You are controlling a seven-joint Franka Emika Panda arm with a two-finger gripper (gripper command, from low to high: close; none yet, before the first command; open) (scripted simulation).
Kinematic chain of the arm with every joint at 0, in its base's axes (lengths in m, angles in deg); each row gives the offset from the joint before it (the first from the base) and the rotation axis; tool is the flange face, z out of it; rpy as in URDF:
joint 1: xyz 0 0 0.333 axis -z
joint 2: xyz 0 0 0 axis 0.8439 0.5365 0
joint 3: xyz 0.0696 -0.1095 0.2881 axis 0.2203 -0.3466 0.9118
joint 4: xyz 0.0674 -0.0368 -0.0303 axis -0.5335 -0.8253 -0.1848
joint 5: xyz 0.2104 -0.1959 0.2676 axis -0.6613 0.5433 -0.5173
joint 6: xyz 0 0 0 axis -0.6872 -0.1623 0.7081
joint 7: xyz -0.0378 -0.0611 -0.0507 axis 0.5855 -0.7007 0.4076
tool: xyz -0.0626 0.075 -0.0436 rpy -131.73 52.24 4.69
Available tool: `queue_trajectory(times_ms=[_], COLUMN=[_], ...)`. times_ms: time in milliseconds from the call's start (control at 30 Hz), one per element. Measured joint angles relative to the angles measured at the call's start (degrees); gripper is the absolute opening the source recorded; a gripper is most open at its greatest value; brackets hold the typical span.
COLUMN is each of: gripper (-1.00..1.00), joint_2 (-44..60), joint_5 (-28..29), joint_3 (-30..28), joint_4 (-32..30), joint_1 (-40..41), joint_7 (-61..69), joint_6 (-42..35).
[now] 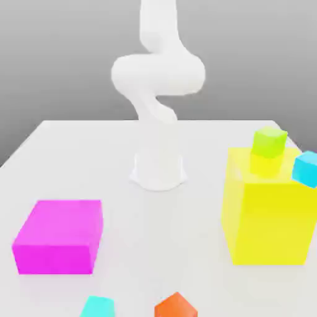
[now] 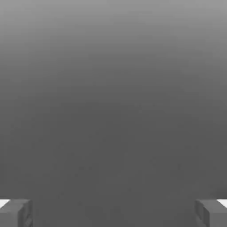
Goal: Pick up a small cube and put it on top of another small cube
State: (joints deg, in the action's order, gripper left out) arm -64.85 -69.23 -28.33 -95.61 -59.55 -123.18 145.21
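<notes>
a white robot arm (image 1: 158,74) stands upright toward the back of a pale, glossy bench (image 1: 139,247) in the exterior view, its base (image 1: 158,170) set near the middle of the bench's width and its upper part running out of the top of the picture. behind it is a plain grey background.

the small orange cube (image 1: 176,306) lies on the bench at the near edge of the exterior view, just to the exterior view's right of the middle, with a corner turned toward the top of the picture and its lower part cut off by the picture's edge. a small cyan cube (image 1: 98,307) is near it, toward the exterior view's left, apart from it and also cut off below.

farther back on the exterior view's left, a big, low magenta block (image 1: 59,235) sits flat on the bench. on the exterior view's right stands a big, taller yellow block (image 1: 269,217). a small green cube (image 1: 269,142) appears over the top of the yellow block, and a small blue cube (image 1: 306,169) overlaps its right-hand edge in the exterior view; whether either one touches the block is hard to tell.

in the hand view, the two fingers of the end effector (image 2: 113,213) are wide apart, with nothing between them but dark grey shading.
</notes>
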Motion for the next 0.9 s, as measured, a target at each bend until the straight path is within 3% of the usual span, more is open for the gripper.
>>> queue_trajectory(times_ms=[600,900], gripper=[0.0,0.0], joint_2=[37.8,55.7], joint_5=[-7.9,-5.5], joint_3=[-6.4,-5.8], joint_4=[-1.1,-1.9], joint_1=[-9.2,-9.3], joint_7=[26.2,34.7], joint_6=[11.4,17.6])
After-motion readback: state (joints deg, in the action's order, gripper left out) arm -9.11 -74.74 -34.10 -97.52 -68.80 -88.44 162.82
